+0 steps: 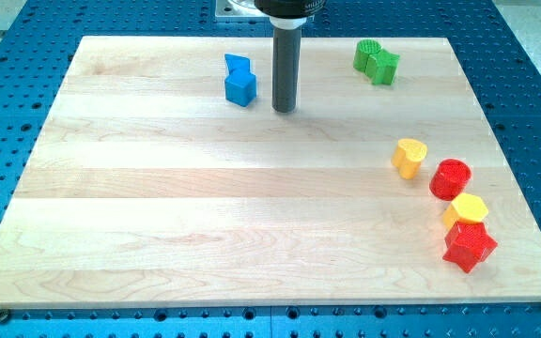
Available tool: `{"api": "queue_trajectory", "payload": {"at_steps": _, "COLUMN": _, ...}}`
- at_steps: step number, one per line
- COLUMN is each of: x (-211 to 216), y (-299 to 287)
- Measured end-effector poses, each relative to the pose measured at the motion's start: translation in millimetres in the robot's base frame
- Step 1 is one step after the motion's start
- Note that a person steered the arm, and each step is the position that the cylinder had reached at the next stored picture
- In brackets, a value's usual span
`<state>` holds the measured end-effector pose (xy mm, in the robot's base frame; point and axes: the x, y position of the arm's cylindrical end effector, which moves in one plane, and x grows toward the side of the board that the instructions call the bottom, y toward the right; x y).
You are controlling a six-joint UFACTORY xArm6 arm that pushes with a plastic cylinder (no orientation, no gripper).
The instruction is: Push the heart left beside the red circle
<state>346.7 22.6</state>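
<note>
My tip [284,109] carries no claw, so there is nothing to open or close; it rests on the wooden surface [205,216] just right of the blue block [239,80]. The yellow heart [409,157] already sits just left of the red circle [451,178], near but apart, so little seems left.

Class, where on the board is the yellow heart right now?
The yellow heart sits on the view's right, just up-left of the red circle, far right of my tip.
</note>
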Motion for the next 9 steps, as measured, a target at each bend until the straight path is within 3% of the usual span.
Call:
{"api": "queue_trajectory", "payload": {"at_steps": 6, "x": 2, "y": -5}}
{"api": "queue_trajectory", "payload": {"at_steps": 7, "x": 4, "y": 24}}
{"api": "queue_trajectory", "payload": {"at_steps": 9, "x": 10, "y": 164}}
